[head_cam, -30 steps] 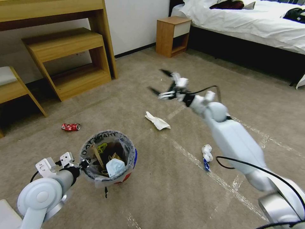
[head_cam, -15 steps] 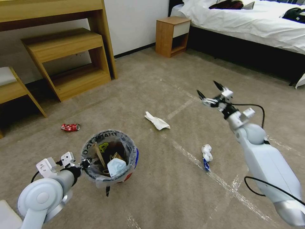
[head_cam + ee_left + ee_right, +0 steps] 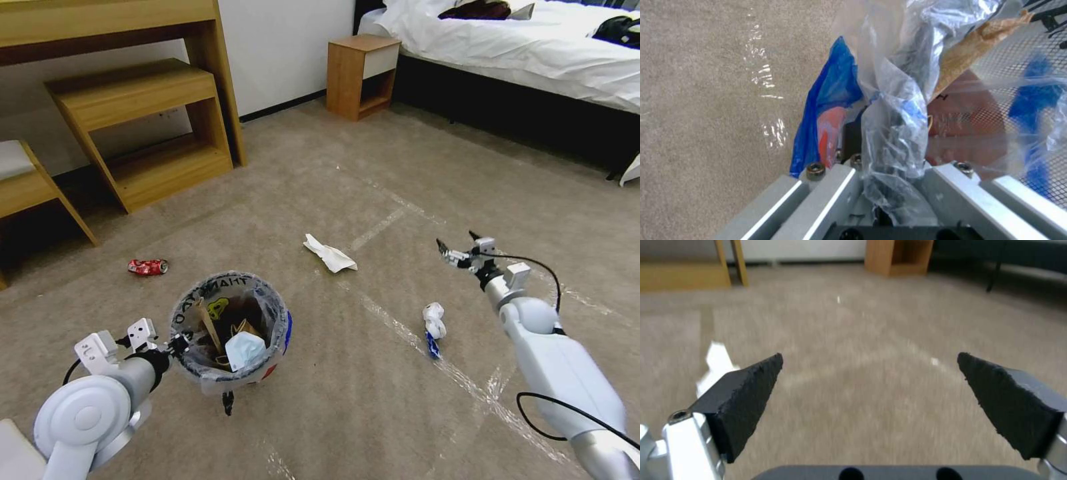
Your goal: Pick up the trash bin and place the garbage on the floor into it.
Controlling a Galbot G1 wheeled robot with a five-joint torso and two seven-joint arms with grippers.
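The trash bin (image 3: pixel 267 327), white with red and blue markings and a clear printed liner, is at the lower left. My left gripper (image 3: pixel 177 344) is shut on its near rim; the left wrist view shows the liner pinched in the left gripper (image 3: pixel 889 166). Inside lie a pale blue mask (image 3: pixel 243 348), brown paper and a stick. On the floor (image 3: pixel 373 413) lie white crumpled paper (image 3: pixel 331 254), a white-blue wad (image 3: pixel 434 321) and a crushed red can (image 3: pixel 148 267). My right gripper (image 3: pixel 457 245) hangs open and holds nothing, just beyond and to the right of the wad; in its wrist view the right gripper (image 3: pixel 869 356) faces carpet, with the paper (image 3: pixel 718 356) off to one side.
A wooden desk with a low shelf (image 3: pixel 143 127) stands at the back left. A nightstand (image 3: pixel 363 73) and a bed (image 3: pixel 533 53) stand at the back right. Shiny tape lines (image 3: pixel 400 330) cross the carpet. Open carpet lies between the bin and the wad.
My right arm has swung from above the white paper over to the right and dropped lower, its gripper still open. The left gripper and the bin have stayed put.
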